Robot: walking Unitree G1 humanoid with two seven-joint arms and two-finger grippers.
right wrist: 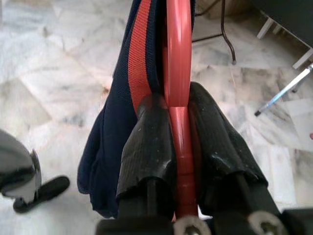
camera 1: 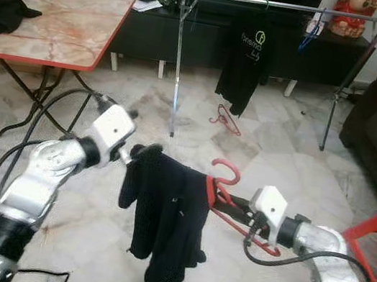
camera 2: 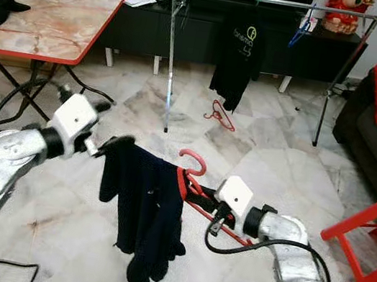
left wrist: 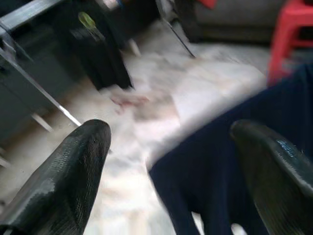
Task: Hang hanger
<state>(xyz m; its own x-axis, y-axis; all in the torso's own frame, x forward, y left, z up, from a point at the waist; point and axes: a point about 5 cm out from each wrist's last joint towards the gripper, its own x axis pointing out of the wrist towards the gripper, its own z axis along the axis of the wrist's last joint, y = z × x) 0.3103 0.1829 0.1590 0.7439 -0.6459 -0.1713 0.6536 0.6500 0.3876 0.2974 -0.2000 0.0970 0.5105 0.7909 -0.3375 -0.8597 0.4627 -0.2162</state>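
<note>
Above the marble floor (camera 1: 280, 157), well short of the clothes rail (camera 1: 285, 6), our right hand (camera 1: 225, 204) clamps the red hanger (camera 1: 223, 184) w/ a dark garment (camera 1: 164, 217) draped on it. Left hand (camera 1: 144, 152) sits at the garment's far edge, fingers (left wrist: 73, 171) spread wide, cloth btwn them.

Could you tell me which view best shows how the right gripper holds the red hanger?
The right wrist view: both fingers clamp the hanger. The eye views show the right gripper from afar.

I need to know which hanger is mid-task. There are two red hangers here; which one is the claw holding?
The red hanger carrying the dark garment, clamped in the right claw. The other red hanger lies bare on the floor under the rack.
</note>
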